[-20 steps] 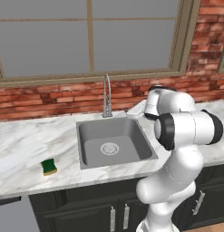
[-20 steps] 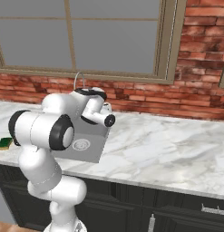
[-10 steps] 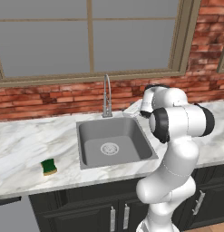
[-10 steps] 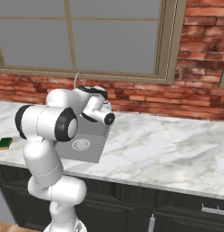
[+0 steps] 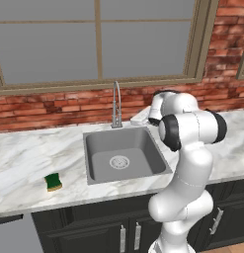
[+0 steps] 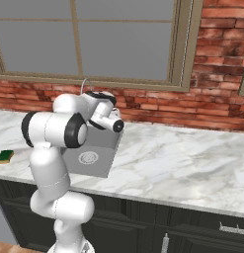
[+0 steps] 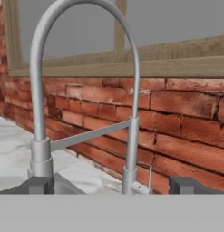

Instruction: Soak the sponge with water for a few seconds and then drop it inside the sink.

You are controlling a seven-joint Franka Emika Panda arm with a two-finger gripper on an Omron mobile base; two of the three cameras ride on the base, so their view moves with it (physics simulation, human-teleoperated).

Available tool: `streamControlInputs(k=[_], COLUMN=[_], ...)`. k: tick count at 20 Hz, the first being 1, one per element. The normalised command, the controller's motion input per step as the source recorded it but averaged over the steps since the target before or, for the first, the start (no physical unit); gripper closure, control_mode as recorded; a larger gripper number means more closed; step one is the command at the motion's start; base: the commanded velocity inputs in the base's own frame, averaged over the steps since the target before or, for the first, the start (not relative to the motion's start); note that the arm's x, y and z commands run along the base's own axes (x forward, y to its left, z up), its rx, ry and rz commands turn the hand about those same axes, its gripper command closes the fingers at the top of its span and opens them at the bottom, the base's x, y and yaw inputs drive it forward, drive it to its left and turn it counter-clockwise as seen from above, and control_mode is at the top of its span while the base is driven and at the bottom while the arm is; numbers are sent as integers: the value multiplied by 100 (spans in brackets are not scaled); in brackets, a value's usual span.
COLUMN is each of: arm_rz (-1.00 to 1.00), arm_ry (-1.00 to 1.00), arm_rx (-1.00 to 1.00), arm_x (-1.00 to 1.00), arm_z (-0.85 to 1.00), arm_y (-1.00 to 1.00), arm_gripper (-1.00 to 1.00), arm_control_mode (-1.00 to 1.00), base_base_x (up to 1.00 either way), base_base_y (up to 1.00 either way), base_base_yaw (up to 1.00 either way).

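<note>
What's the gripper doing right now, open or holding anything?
Gripper: open and empty, fingers spread wide, facing the tap. The sponge lies on the counter, left of the sink.

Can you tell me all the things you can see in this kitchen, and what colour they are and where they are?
sponge: one, dark green over yellow, on the counter left of the sink
sink: one, grey basin with a round silver drain, set in the counter
tap: one, silver gooseneck, behind the sink; no water running
counter: one, white marble, along the wall
brick wall: one, red, behind the counter
window: one, tan frame, above the bricks
cabinets: dark, with silver handles, under the counter
arm: one, white with dark joints, right of the sink
fingers: two, dark, spread open, facing the tap
</note>
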Motion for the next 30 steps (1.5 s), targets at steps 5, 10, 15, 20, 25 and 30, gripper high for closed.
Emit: streamControlInputs(k=[5, 10, 15, 20, 25, 30], arm_rz=[0, 0, 0, 0, 0, 0], arm_ry=[0, 0, 0, 0, 0, 0], arm_rx=[0, 0, 0, 0, 0, 0], arm_x=[27, 29, 27, 28, 28, 29], arm_z=[-15, -24, -26, -23, -21, -17], arm_y=[10, 6, 1, 0, 0, 0], arm_gripper=[-100, -100, -100, -100, -100, -100], arm_control_mode=[-100, -100, -100, -100, -100, -100], base_base_x=[0, 0, 0, 0, 0, 0], base_base_y=[0, 0, 0, 0, 0, 0], base_base_yaw=[0, 0, 0, 0, 0, 0])
